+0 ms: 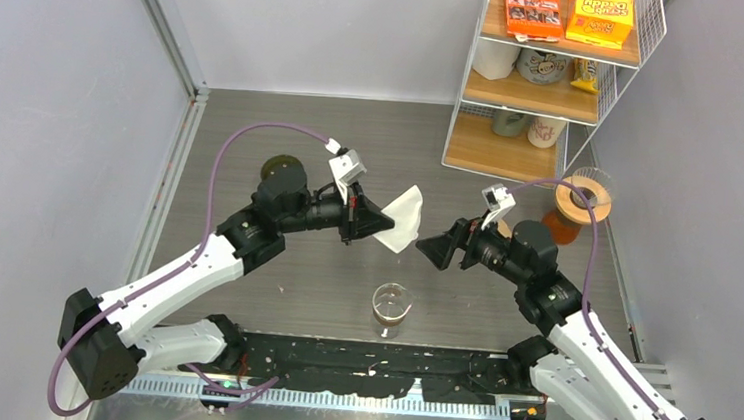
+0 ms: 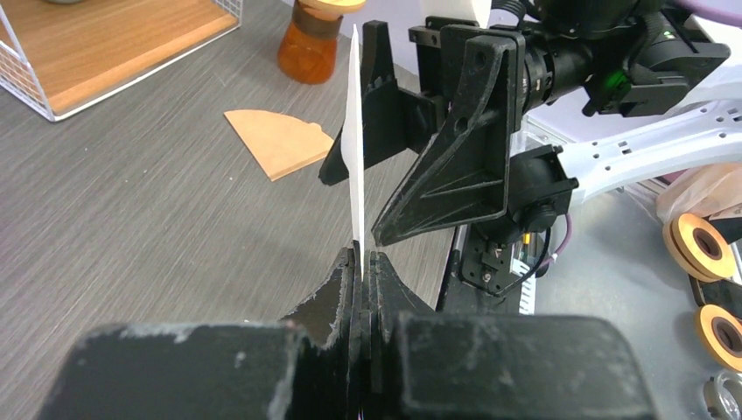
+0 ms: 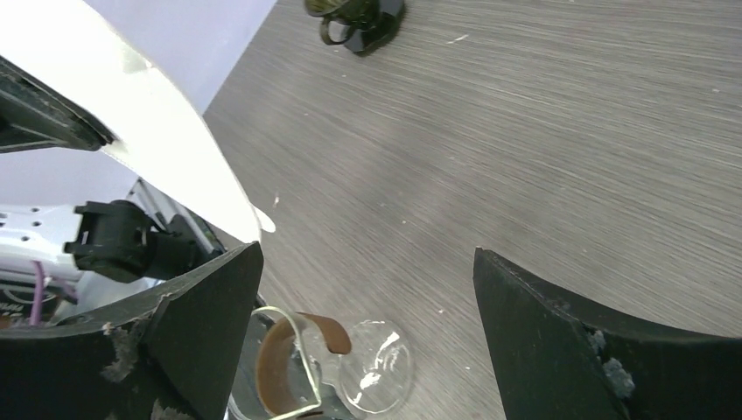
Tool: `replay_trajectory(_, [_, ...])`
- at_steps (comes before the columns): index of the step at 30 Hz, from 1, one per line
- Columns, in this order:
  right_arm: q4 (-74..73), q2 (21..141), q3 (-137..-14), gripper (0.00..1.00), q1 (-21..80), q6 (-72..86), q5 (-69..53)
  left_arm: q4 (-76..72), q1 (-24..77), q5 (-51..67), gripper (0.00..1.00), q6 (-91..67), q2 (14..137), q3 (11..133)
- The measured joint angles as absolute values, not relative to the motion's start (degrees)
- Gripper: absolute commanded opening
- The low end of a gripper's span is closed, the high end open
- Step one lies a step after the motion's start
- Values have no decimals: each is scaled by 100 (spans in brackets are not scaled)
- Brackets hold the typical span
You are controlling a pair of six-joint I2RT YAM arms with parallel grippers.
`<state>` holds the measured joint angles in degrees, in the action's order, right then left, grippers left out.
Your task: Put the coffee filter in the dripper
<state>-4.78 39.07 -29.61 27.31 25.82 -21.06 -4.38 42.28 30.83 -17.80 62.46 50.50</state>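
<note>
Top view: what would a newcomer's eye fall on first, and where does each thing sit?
A white filter hangs in mid-air over the table's middle, pinched in the left gripper. The right gripper faces it from the right, jaws open. Nearer the arm bases, a glass vessel stands on the table.

L end effector pinched tight, aloft; R end effector spread wide, opposite.

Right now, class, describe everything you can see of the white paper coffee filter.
The white paper coffee filter is thin, folded flat and fan-shaped, with a curved edge. It is held in mid-air above the grey wood-grain table, pinched at one edge by the shut left gripper. The open right gripper faces it closely; contact is unclear.
</note>
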Motion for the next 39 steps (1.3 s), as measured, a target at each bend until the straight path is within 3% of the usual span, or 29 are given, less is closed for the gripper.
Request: replay_trajectory(39, [-209, 4244, -2978, 97, 2676, 2919, -2224, -661, 4224, 3312, 0, -1887, 6206, 5041])
